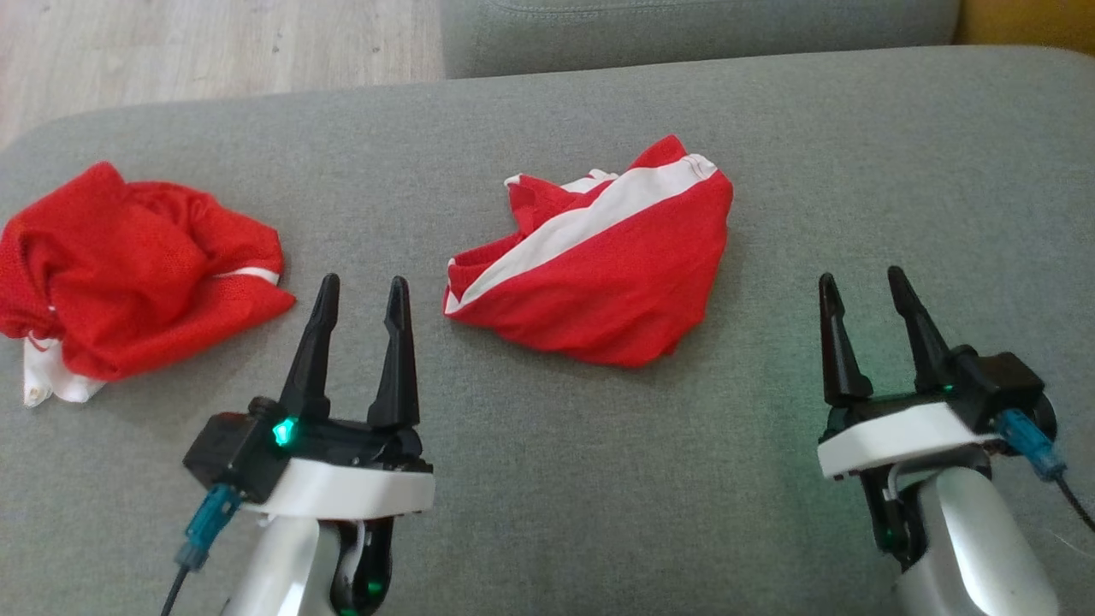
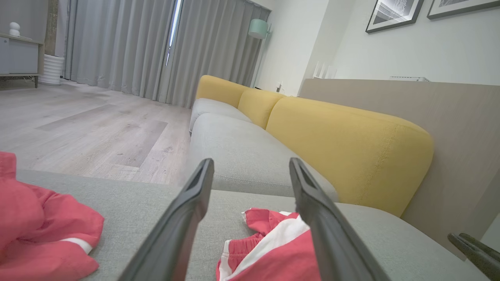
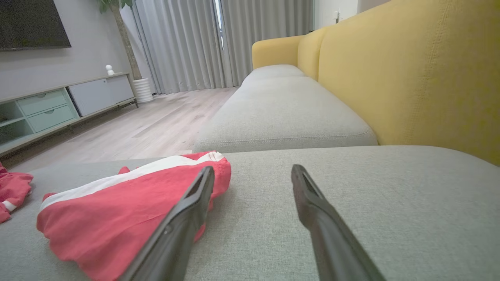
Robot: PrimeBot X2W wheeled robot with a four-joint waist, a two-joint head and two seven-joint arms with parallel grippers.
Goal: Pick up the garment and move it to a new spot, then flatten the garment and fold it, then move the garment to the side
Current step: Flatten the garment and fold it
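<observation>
Grey sofa fabric runs under everything you are looking at, and on this seat cushion [image 1: 547, 513] the garment [image 1: 599, 274] lies near the middle: a red piece with a broad white stripe slanting across its top, gathered into a rough triangle with a bunched edge at its upper left. It rests flat on the cushion and nothing touches it. Your right gripper [image 1: 860, 275] stands off to its right, well clear of the cloth, its two dark fingers spread apart and pointing away from you with only bare cushion between them. From the right wrist camera the garment sits at the lower left, and the left finger crosses in front of its near corner. Your left gripper [image 1: 364, 282] is near the garment's lower left corner without touching it, also spread wide and holding nothing. Through the left wrist camera you see the stripe and the ruffled red edge low between its fingers. Further to the left, near the cushion's edge, a second red garment [image 1: 128, 265] lies crumpled in a heap, with a thin white trim on its right side and a white scrap poking out at its lower left. It is well apart from the striped one. Beyond the cushion you have another grey seat [image 1: 684, 26], a yellow backrest [image 3: 410, 70] along the right, a pale wooden floor [image 1: 214, 43] to the left, grey curtains [image 2: 136, 47] at the far end and a low cabinet [image 3: 58, 105] against the wall.
</observation>
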